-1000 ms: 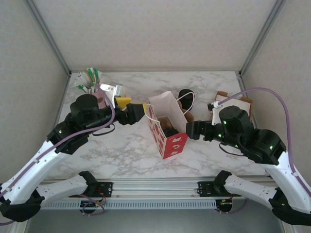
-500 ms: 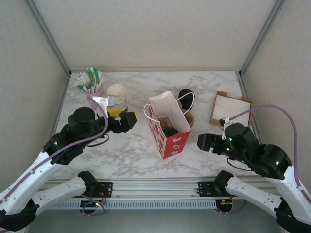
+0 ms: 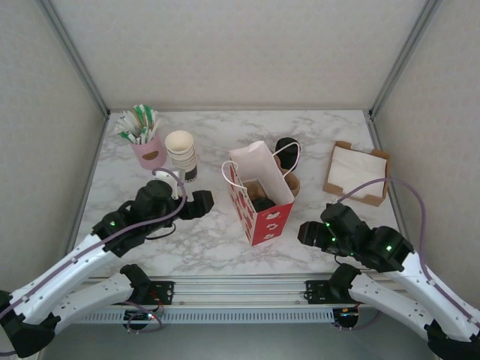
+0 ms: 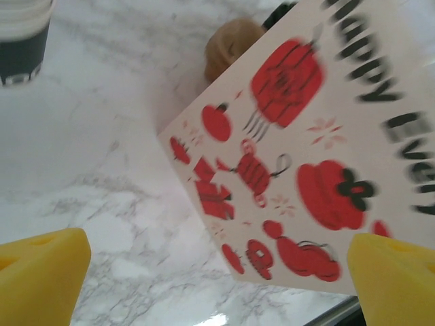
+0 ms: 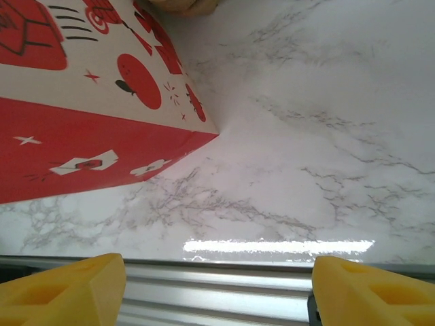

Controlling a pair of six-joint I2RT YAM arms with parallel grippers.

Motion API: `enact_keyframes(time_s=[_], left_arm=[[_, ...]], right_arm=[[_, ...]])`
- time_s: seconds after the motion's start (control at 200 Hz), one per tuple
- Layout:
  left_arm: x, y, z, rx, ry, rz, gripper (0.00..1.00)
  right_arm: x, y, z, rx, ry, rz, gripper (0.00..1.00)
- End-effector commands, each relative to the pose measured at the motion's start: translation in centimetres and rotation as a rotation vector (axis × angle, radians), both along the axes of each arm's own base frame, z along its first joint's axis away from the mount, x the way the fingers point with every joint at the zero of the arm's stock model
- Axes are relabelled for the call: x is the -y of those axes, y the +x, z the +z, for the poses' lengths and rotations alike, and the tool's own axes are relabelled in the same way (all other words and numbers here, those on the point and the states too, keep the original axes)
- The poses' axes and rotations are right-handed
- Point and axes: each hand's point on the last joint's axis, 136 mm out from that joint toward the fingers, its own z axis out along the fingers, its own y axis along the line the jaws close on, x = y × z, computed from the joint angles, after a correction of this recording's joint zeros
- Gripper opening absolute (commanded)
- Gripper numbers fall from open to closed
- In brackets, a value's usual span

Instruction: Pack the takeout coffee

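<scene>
A red-and-white paper gift bag (image 3: 260, 201) stands open in the middle of the table. Inside its mouth I see a dark round top (image 3: 262, 203), which looks like the takeout coffee's black lid; its olive body is hidden by the bag walls. My left gripper (image 3: 202, 201) is well above the table, left of the bag, open and empty. In the left wrist view the bag's printed side (image 4: 299, 149) is ahead of the left gripper (image 4: 217, 285). My right gripper (image 3: 304, 232) is open near the bag's front right corner (image 5: 204, 129); the right gripper (image 5: 217, 292) hangs over the table.
A stack of lidless cream cups (image 3: 182, 152) and a pink holder of sachets (image 3: 144, 142) stand back left. Behind the bag are a black cylinder of lids (image 3: 285, 146) and a brown item (image 3: 292, 182). A napkin box (image 3: 357, 171) sits back right. The metal rail (image 5: 224, 278) marks the near edge.
Both arms have drawn back from the bag toward the near edge and lowered. The left arm no longer covers the cream cups. The bag has stayed in place.
</scene>
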Motion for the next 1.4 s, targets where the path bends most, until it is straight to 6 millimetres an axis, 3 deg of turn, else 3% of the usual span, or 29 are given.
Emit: enact_keyframes(time_s=[0.0, 0.205, 0.335, 0.751, 1.127, 1.397], left_arm=[[0.7, 0.4, -0.9, -0.021, -0.059, 0.024, 0.97], [1.3, 1.3, -2.7, -0.060, -0.084, 0.034, 0.97], [0.3, 2.2, -2.8, -0.060, -0.069, 0.071, 0.98], [-2.9, 4.3, 0.4, -0.005, -0.070, 0.147, 0.99], [-3.4, 5.4, 2.9, 0.043, -0.059, 0.151, 1.00], [-3.5, 6.1, 3.7, 0.062, -0.071, 0.157, 1.00]], right_arm=[[-1.7, 1.0, -0.5, 0.017, 0.076, -0.014, 0.72], [-3.4, 2.0, -2.6, 0.009, 0.101, -0.005, 0.71], [-4.2, 2.7, -3.4, 0.020, 0.110, -0.007, 0.72], [-6.4, 4.7, -4.6, 0.017, 0.124, -0.022, 0.73], [-8.0, 6.2, -5.1, 0.013, 0.119, -0.029, 0.74], [-9.9, 7.7, -5.1, 0.016, 0.107, -0.003, 0.74]])
